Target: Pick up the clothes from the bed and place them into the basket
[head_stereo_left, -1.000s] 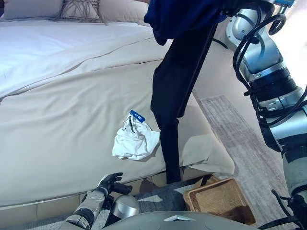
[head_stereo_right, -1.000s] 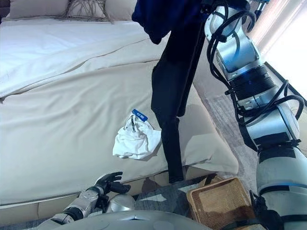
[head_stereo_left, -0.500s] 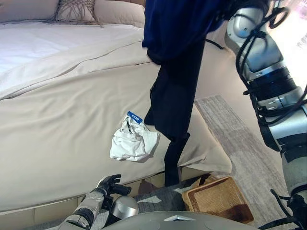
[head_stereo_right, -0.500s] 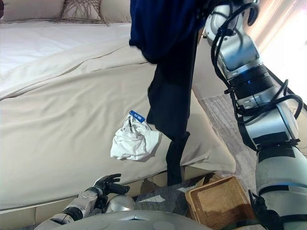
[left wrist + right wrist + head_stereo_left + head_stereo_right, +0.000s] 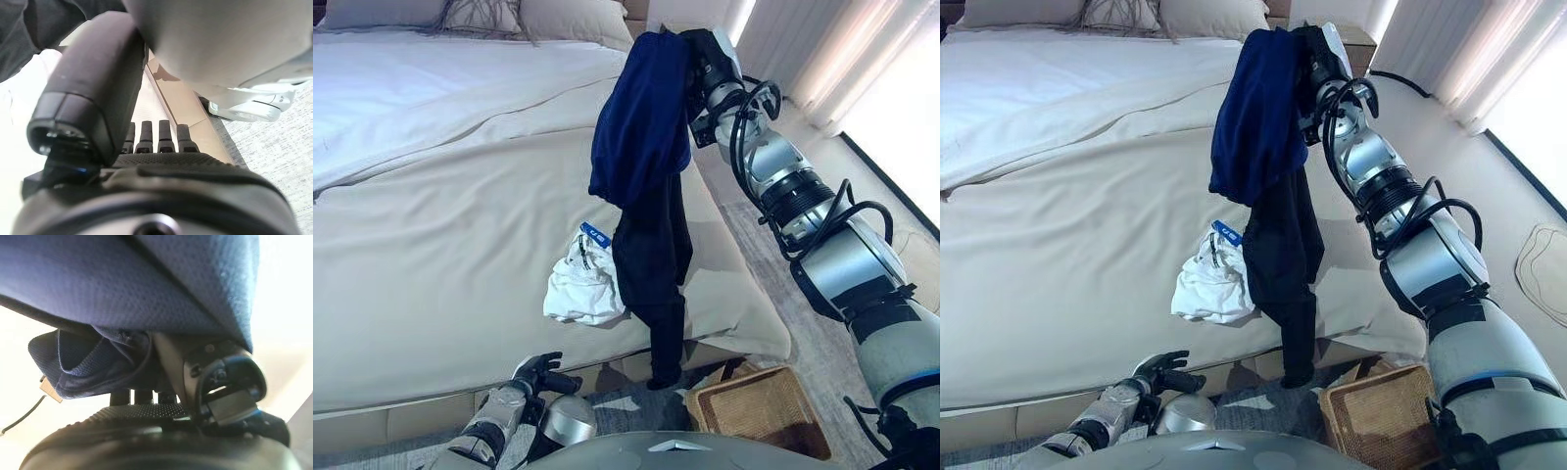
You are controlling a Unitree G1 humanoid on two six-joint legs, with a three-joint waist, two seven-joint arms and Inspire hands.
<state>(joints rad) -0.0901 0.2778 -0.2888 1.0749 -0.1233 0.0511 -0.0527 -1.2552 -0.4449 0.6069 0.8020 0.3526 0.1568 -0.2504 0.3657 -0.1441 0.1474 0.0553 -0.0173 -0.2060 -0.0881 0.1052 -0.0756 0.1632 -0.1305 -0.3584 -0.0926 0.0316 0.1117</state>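
Observation:
My right hand (image 5: 705, 61) is raised high over the bed's near right corner and is shut on a dark blue garment (image 5: 641, 122). A black garment (image 5: 654, 269) hangs below the blue one, down past the bed's edge. In the right wrist view the blue cloth (image 5: 146, 289) drapes over the hand. A crumpled white garment (image 5: 582, 284) with a blue tag lies on the beige bed cover (image 5: 440, 255). The woven basket (image 5: 764, 411) stands on the floor at the bed's near right corner. My left hand (image 5: 536, 374) hangs low by the bed's front edge, fingers straight.
Pillows (image 5: 480, 15) lie at the head of the bed. A white sheet (image 5: 401, 98) covers the bed's far left part. A grey rug (image 5: 822, 323) lies on the floor to the right of the bed. Curtains (image 5: 842, 49) hang at the far right.
My right hand has moved down, so it now shows. The held garments have swung slightly left and bunched. The white garment and my left hand have not moved.

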